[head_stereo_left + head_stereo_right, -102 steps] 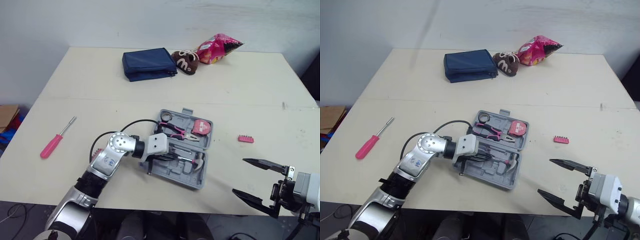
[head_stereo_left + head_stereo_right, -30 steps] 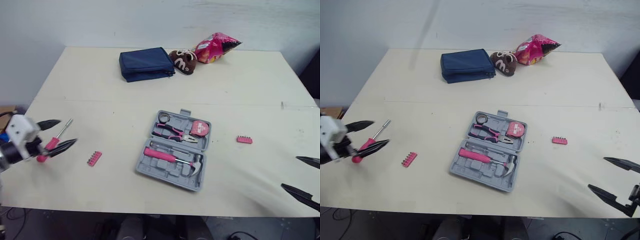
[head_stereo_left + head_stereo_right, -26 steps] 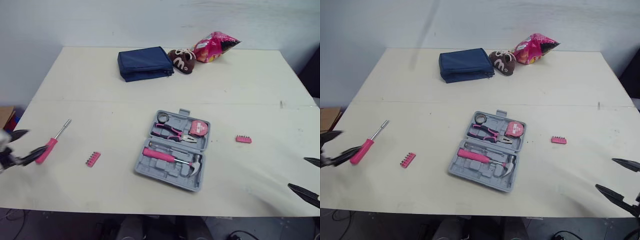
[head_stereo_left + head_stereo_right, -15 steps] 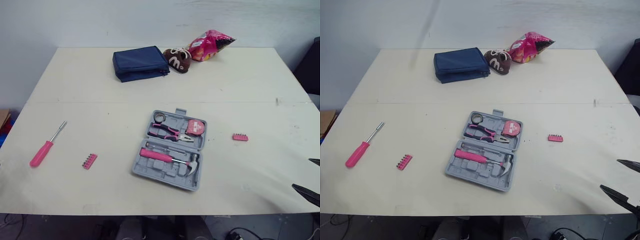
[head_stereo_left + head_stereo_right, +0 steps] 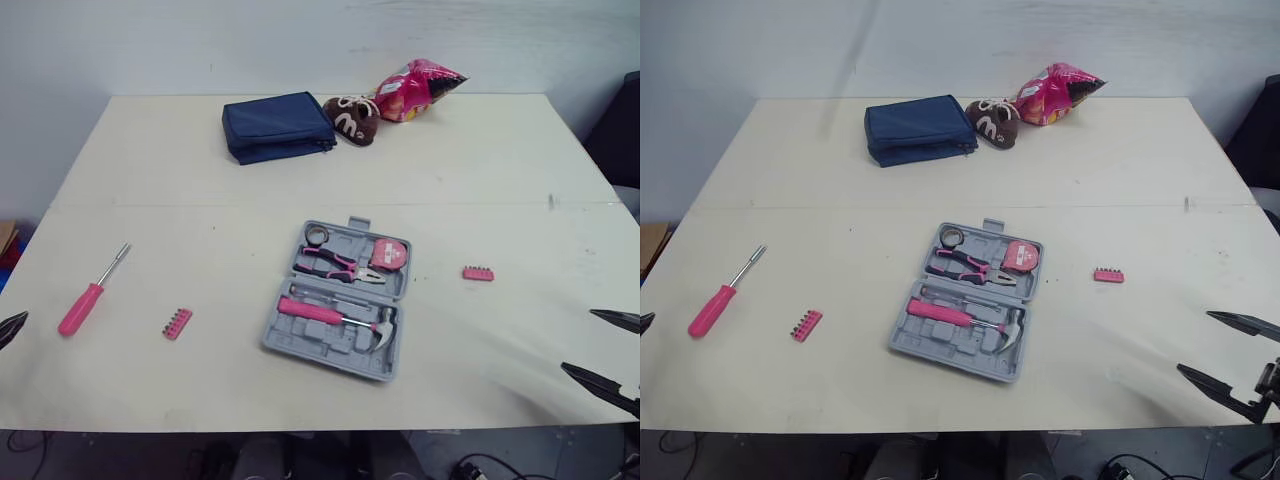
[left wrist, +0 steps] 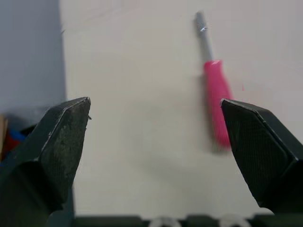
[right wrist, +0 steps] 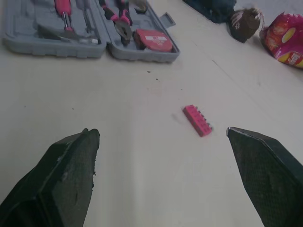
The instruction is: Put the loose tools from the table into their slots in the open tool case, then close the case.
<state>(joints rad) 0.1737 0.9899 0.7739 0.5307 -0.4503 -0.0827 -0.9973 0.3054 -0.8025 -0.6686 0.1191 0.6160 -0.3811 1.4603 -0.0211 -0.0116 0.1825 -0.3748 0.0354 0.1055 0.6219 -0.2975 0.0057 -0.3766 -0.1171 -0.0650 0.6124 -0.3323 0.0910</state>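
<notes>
The open grey tool case (image 5: pixel 340 300) lies mid-table, holding a pink hammer (image 5: pixel 335 317), pliers (image 5: pixel 335 266) and a tape measure (image 5: pixel 389 255). A pink screwdriver (image 5: pixel 88 298) lies loose at the left, with a pink bit strip (image 5: pixel 177 323) beside it. A second bit strip (image 5: pixel 478 273) lies right of the case. My left gripper (image 6: pixel 155 100) is open and empty at the table's left edge, just short of the screwdriver (image 6: pixel 214 94). My right gripper (image 7: pixel 162 131) is open and empty at the front right corner, facing the bit strip (image 7: pixel 198 120) and the case (image 7: pixel 99 33).
A navy pouch (image 5: pixel 278 125), a brown plush toy (image 5: pixel 350 117) and a pink snack bag (image 5: pixel 415 87) sit along the table's far edge. Bare tabletop surrounds the case. The floor drops away past the left edge (image 6: pixel 28 71).
My left arm has pulled away from the case and back past the screwdriver to the table's left edge. The right gripper stays at the front right. The camera has shifted slightly.
</notes>
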